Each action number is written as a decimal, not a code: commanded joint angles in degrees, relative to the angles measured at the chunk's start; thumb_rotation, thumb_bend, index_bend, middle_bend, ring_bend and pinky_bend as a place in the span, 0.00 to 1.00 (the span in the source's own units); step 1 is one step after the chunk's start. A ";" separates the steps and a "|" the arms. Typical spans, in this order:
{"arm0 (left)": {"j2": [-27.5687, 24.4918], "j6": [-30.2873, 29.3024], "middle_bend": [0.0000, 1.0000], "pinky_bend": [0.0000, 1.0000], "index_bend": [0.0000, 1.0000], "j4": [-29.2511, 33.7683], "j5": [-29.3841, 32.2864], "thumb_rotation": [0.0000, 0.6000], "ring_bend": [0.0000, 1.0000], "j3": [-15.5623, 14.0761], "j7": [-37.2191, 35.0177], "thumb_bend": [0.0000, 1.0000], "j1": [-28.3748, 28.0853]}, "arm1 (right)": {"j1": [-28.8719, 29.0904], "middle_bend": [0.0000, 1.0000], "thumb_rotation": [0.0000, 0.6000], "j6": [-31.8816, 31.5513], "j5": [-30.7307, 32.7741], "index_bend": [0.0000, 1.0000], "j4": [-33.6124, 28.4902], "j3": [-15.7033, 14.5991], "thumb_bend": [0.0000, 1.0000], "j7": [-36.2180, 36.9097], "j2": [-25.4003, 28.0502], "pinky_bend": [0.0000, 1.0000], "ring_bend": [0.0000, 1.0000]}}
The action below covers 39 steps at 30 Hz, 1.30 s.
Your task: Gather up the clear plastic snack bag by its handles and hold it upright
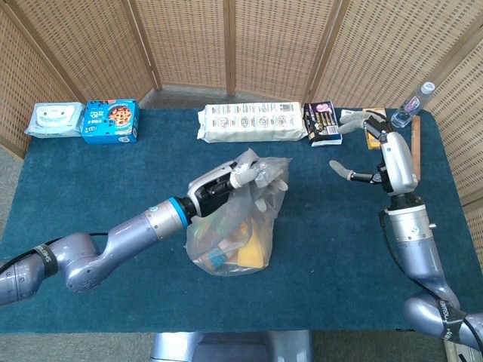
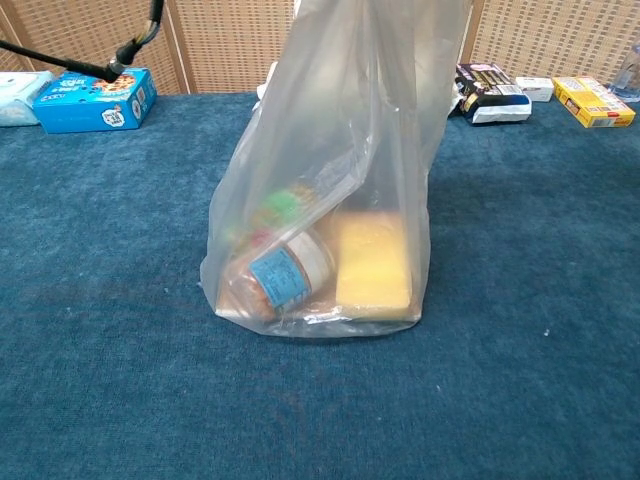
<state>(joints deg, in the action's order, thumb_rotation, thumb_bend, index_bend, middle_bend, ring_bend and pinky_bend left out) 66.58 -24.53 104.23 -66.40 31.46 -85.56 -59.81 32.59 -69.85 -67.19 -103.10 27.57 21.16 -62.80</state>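
Note:
The clear plastic snack bag [image 1: 234,230] [image 2: 330,200] stands upright in the middle of the blue table, its bottom resting on the cloth. Inside it lie a yellow packet [image 2: 372,262] and a jar with a blue label [image 2: 285,275]. My left hand [image 1: 253,175] grips the gathered top of the bag by its handles, above the bag. My right hand [image 1: 362,147] hovers open over the right side of the table, well apart from the bag. The chest view shows neither hand.
Along the far edge lie a wipes pack [image 1: 54,118], a blue cookie box [image 1: 111,121], a long white package [image 1: 251,121], a dark snack pack [image 1: 322,122] and a water bottle [image 1: 413,103]. A yellow box [image 2: 592,101] sits far right.

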 commanded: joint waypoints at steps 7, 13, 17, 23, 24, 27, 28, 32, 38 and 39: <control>2.35 7.88 0.36 0.45 0.36 -0.65 2.07 0.24 0.32 4.89 -1.81 0.18 -1.20 | 0.15 0.32 1.00 0.05 -0.15 0.40 0.04 0.25 0.23 0.59 -0.03 0.10 0.22; 3.82 13.43 0.52 0.56 0.50 -0.87 3.46 0.25 0.45 9.94 -3.64 0.19 1.08 | -0.23 0.32 1.00 -0.32 -0.67 0.41 -0.17 -0.06 0.23 0.93 -0.02 0.10 0.22; 4.79 16.03 0.58 0.63 0.56 -1.09 5.57 0.25 0.52 13.80 -4.16 0.21 3.91 | -0.35 0.32 1.00 -0.44 -0.86 0.41 -0.18 -0.12 0.23 1.16 -0.01 0.10 0.22; 6.30 18.29 0.62 0.65 0.60 -1.48 9.52 0.29 0.54 19.69 -2.94 0.25 9.39 | -0.35 0.32 1.00 -0.52 -1.08 0.41 -0.12 -0.17 0.23 1.17 -0.03 0.10 0.22; 6.57 18.52 0.63 0.65 0.60 -1.49 9.84 0.30 0.54 20.27 -2.67 0.26 9.92 | -0.37 0.32 1.00 -0.55 -1.12 0.41 -0.13 -0.20 0.23 1.15 -0.03 0.10 0.22; 8.23 18.63 0.64 0.65 0.62 -1.46 11.26 0.38 0.54 22.72 -0.93 0.27 12.75 | -0.56 0.32 1.00 -0.64 -1.48 0.41 -0.27 -0.61 0.23 0.79 0.00 0.10 0.22; 8.86 18.79 0.64 0.66 0.62 -1.47 11.73 0.46 0.54 23.44 -0.10 0.28 13.54 | -0.47 0.32 1.00 -0.58 -1.48 0.42 -0.14 -0.67 0.23 0.56 -0.08 0.10 0.22; 10.40 18.92 0.66 0.69 0.64 -1.31 13.30 0.61 0.56 25.47 2.67 0.30 15.47 | -0.20 0.32 1.00 -0.37 -1.33 0.43 0.13 -0.85 0.23 -0.49 -0.21 0.10 0.22; 11.97 21.25 0.66 0.69 0.64 -0.72 15.31 0.64 0.57 28.57 6.90 0.30 17.73 | 0.47 0.32 1.00 0.55 -0.22 0.43 1.21 -1.02 0.24 -2.64 -0.28 0.11 0.22; 12.18 21.68 0.66 0.69 0.64 -0.76 15.68 0.64 0.57 28.92 7.59 0.30 18.03 | 0.45 0.32 1.00 0.58 -0.19 0.43 1.23 -1.10 0.24 -2.82 -0.28 0.11 0.22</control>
<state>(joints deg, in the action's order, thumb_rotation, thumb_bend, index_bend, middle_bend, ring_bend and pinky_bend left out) 78.29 -3.55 103.38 -51.35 59.71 -78.80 -42.38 32.99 -69.35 -67.47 -101.98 26.54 18.47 -63.06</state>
